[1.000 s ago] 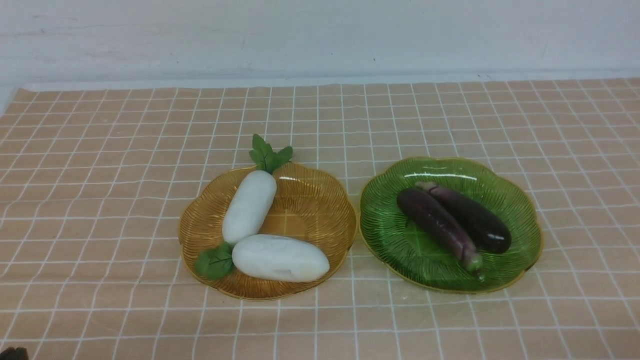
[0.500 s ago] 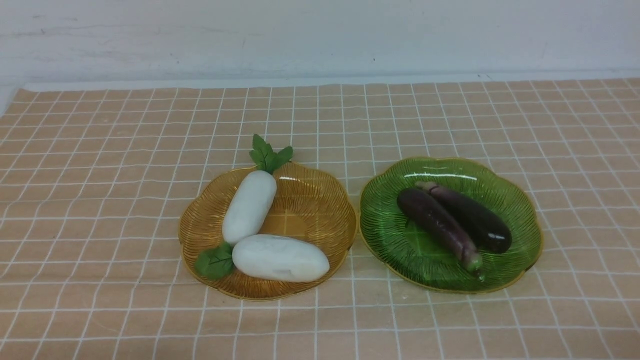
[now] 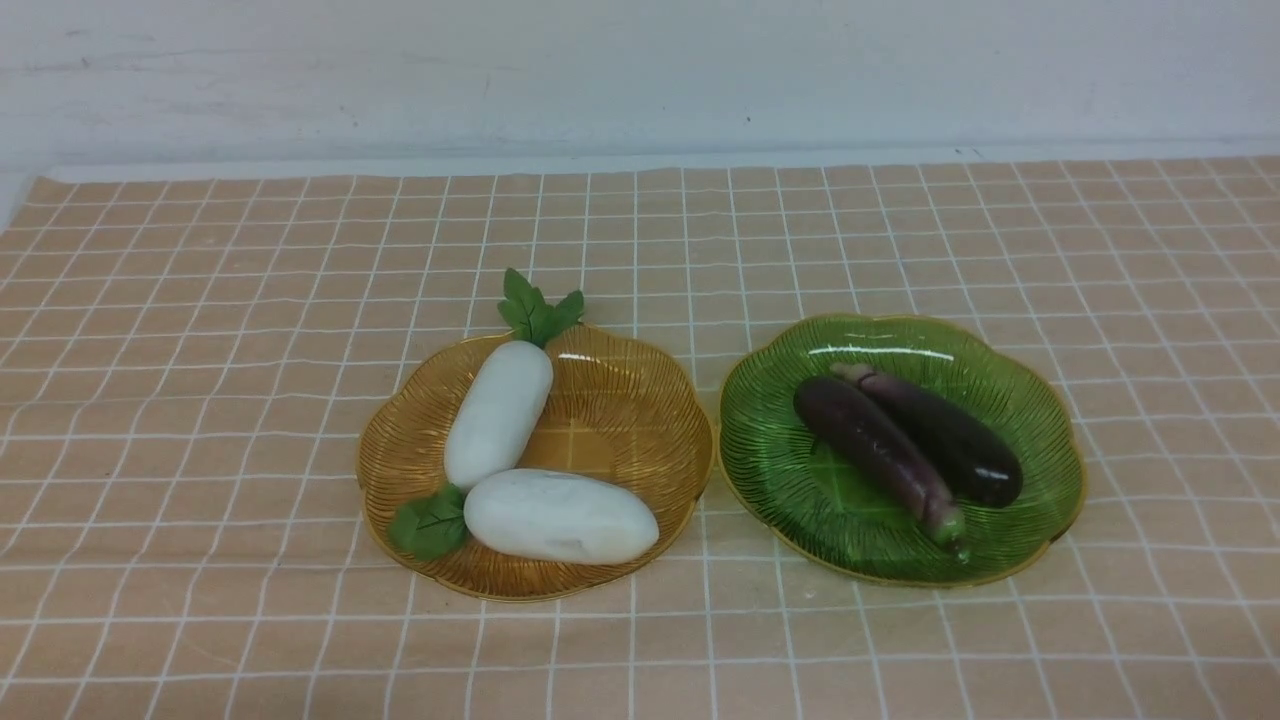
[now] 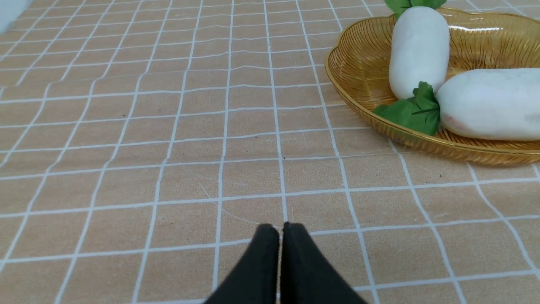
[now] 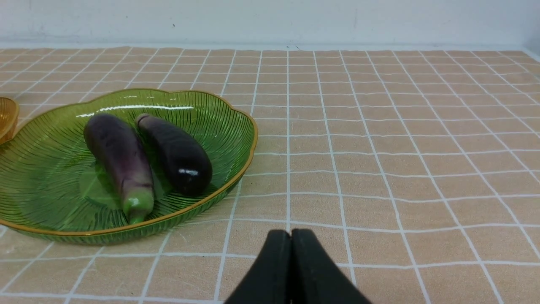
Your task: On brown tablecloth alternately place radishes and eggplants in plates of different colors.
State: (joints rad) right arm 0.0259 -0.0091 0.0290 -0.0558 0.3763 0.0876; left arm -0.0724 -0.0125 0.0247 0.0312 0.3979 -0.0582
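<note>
On the brown tablecloth point(image 3: 200, 400) an amber plate point(image 3: 640, 420) holds two white radishes, one upright-slanted point(image 3: 498, 412) and one lying across the near side point(image 3: 560, 516). To its right a green plate point(image 3: 1040, 430) holds two dark eggplants point(image 3: 880, 450) point(image 3: 950, 440) side by side. Neither arm shows in the front view. In the left wrist view my left gripper point(image 4: 280, 230) is shut and empty, over bare cloth, apart from the amber plate point(image 4: 358, 71). In the right wrist view my right gripper point(image 5: 291, 236) is shut and empty, beside the green plate point(image 5: 228, 122).
A white wall point(image 3: 640, 70) rises behind the cloth's far edge. Bare checked cloth stretches to the left of the amber plate and to the right of the green plate.
A dark bit of the left arm at the front view's bottom left corner has drawn out of sight. Plates and vegetables have not moved.
</note>
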